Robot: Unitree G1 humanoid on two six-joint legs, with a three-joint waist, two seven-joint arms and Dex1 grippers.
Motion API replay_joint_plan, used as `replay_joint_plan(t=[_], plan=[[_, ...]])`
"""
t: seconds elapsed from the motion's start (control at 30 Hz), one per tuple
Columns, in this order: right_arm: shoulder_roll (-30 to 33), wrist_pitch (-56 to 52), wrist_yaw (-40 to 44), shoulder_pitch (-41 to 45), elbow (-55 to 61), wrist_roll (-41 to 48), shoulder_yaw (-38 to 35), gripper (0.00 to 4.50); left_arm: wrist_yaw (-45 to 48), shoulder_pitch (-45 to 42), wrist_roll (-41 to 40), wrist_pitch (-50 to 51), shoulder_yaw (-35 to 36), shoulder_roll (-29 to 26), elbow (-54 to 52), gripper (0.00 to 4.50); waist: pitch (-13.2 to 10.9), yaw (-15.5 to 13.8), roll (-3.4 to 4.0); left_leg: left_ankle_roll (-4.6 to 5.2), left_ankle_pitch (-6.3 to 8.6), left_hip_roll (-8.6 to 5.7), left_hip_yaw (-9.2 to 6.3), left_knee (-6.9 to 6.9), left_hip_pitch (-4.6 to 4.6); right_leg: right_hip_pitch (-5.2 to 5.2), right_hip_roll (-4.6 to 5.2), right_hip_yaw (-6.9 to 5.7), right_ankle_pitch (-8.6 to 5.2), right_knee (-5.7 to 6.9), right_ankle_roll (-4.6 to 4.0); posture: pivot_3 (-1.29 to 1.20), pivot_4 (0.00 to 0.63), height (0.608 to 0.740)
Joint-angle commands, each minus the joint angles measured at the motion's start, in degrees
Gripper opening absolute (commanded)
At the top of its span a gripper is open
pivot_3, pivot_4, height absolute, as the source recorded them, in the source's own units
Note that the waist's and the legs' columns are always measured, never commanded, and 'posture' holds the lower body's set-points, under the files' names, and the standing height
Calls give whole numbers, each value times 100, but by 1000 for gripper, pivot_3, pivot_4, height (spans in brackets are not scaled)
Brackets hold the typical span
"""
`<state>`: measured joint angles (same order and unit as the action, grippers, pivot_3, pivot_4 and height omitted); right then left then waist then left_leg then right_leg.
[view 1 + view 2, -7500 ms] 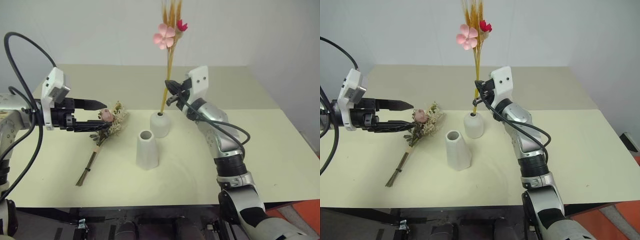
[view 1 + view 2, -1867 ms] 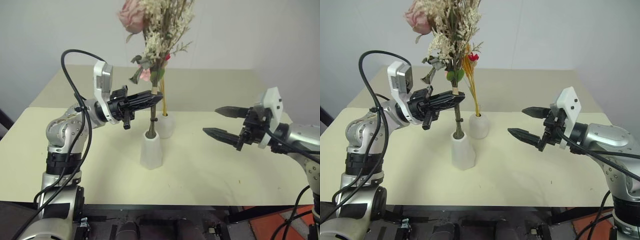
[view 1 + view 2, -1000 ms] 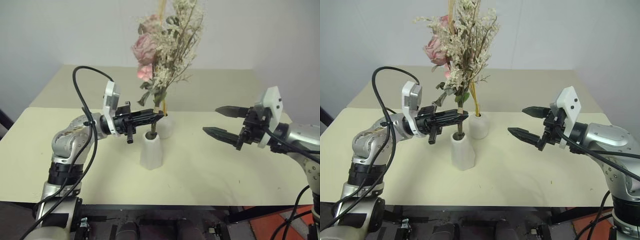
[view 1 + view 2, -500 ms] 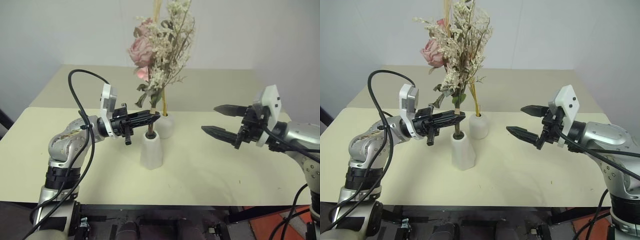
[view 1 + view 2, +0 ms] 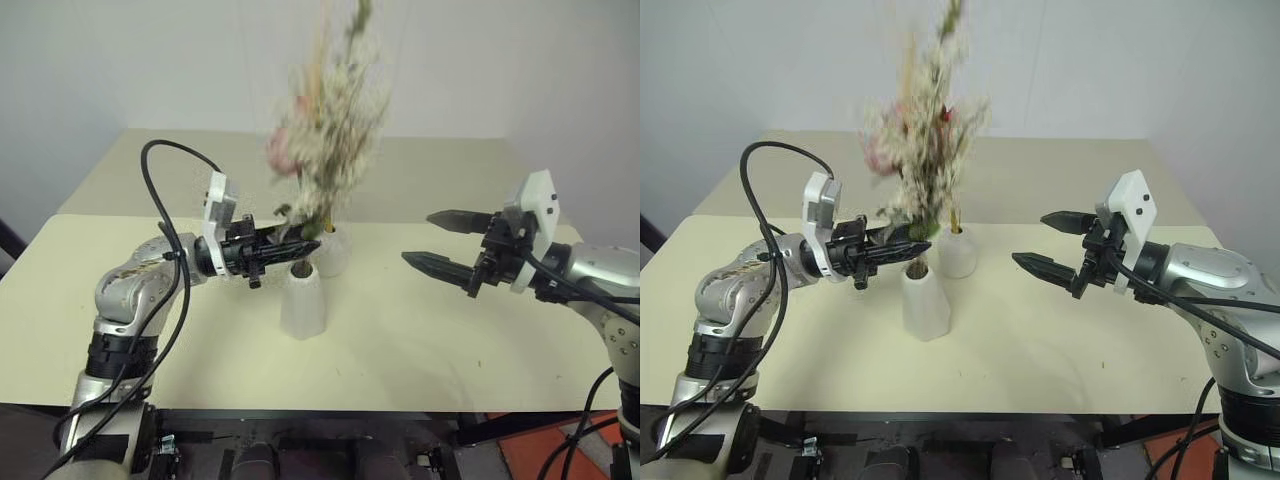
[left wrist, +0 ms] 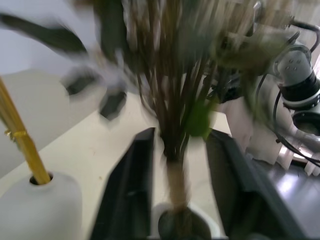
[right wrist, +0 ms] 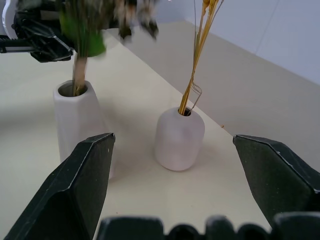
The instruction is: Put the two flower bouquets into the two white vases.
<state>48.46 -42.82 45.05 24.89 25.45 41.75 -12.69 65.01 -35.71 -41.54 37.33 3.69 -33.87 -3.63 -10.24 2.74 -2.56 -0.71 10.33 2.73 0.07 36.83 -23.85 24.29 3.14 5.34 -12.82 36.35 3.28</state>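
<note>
While our left gripper reaches in level over the tall vase, its two fingers stand a little apart on either side of the bushy bouquet, whose brown stems drop between them into the vase's mouth; the bunch is blurred, and we cannot tell whether the pads touch the stems. Just behind the tall vase sits our round vase, with the yellow stalks of the slim bouquet standing in its narrow mouth. Both vases rest on the pale table, close together yet not touching. Our right gripper hangs well off to the right with its fingers spread wide and nothing between them.
</note>
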Motion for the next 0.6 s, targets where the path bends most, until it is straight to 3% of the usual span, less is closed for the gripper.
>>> replay_joint_plan(t=[0.03, 0.2, 0.3, 0.4, 0.6], plan=[[53, 174, 40, 57, 54, -15, -159, 4500, 155, 185, -54, -69, 322, -344, -230, 3037, 0, -1, 0, 0, 0, 1, 0, -2, 0, 0, 0, 0, 0, -2, 0, 0, 150, 740], [76, 193, 108, 8, 26, -28, -163, 4500, 434, 1125, -149, -42, 1025, -1299, -577, 4478, -1, 17, 1, 2, 2, 5, 3, -14, -4, 5, 0, -1, 0, -14, -2, 0, 150, 740], [119, 167, 195, -63, -29, -15, -178, 4500, 895, 1847, 482, -870, 1490, -2075, -308, 4478, -2, 5, 3, 2, 3, 8, 5, -17, -7, 9, 1, -3, -8, -21, -18, 0, 150, 740], [180, 173, 283, -125, -116, -31, -205, 4500, 1056, 1845, 566, -1177, 2015, -2599, 254, 4478, -2, -57, 4, 2, 3, 9, 7, -19, -11, 13, 5, -8, -17, -26, -47, 0, 150, 740], [360, 115, 432, -240, -264, -6, -382, 4500, 1319, 2024, 348, -1087, 2686, -3048, 290, 4478, -3, -83, 5, 1, 2, 10, 23, -19, -28, 21, 28, -23, -15, -37, -50, 0, 150, 740]])
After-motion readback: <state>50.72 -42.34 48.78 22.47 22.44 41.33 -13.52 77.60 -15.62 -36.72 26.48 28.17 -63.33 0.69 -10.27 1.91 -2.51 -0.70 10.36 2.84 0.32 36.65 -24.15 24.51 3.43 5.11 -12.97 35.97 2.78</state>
